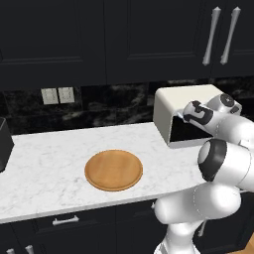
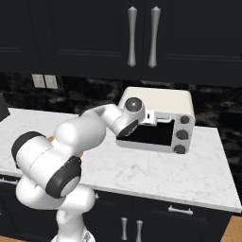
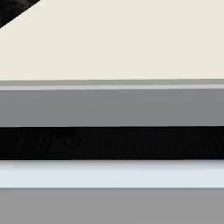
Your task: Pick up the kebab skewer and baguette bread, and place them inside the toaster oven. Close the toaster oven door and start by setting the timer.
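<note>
Gripper: the gripper (image 2: 155,118) is right up against the top front edge of the toaster oven (image 2: 163,100), at the upper left of its door; the fingers are hidden, so I cannot tell how far apart they are or whether they hold anything.
Toaster oven: cream-white box at the back right of the white marble table (image 1: 59,154), against the dark backsplash.
Toaster oven door: the toaster oven door (image 2: 153,134) looks upright against the front, dark glass facing out; the hand view sits close on the cream top with a pale bar (image 3: 112,173) below a dark strip.
Knobs: three dark knobs (image 2: 182,135) down the oven's right side.
Wooden board: a round wooden board (image 1: 113,169) lies left of the oven, well apart from it.
Arm: the white arm (image 2: 80,134) reaches across to the oven.
</note>
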Motion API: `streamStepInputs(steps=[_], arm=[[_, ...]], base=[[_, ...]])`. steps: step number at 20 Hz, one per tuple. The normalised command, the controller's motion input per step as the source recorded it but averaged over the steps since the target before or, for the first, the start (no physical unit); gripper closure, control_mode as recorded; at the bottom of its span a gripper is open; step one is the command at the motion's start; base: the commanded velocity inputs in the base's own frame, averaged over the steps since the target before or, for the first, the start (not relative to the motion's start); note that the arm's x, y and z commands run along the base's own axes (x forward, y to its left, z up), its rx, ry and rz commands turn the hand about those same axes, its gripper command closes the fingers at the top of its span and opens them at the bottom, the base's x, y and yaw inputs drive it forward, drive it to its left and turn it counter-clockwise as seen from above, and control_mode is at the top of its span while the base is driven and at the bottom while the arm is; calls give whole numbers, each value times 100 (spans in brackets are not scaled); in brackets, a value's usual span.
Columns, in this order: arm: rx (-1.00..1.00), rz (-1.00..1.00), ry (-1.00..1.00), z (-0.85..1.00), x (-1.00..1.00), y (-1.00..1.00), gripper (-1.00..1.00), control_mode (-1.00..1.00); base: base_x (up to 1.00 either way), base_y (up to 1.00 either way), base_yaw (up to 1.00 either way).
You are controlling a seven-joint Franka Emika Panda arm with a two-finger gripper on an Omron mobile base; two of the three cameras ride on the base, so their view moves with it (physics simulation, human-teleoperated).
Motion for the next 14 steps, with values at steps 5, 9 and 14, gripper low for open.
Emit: streamStepInputs(steps=[5, 9, 14], arm=[[0, 1, 9, 0, -11, 0, -100, -100], [0, 1, 7, 0, -21, 0, -100, -100], [0, 1, 2, 0, -37, -13, -100, -100]], base=[[0, 0, 0], [0, 0, 0], [0, 0, 0]])
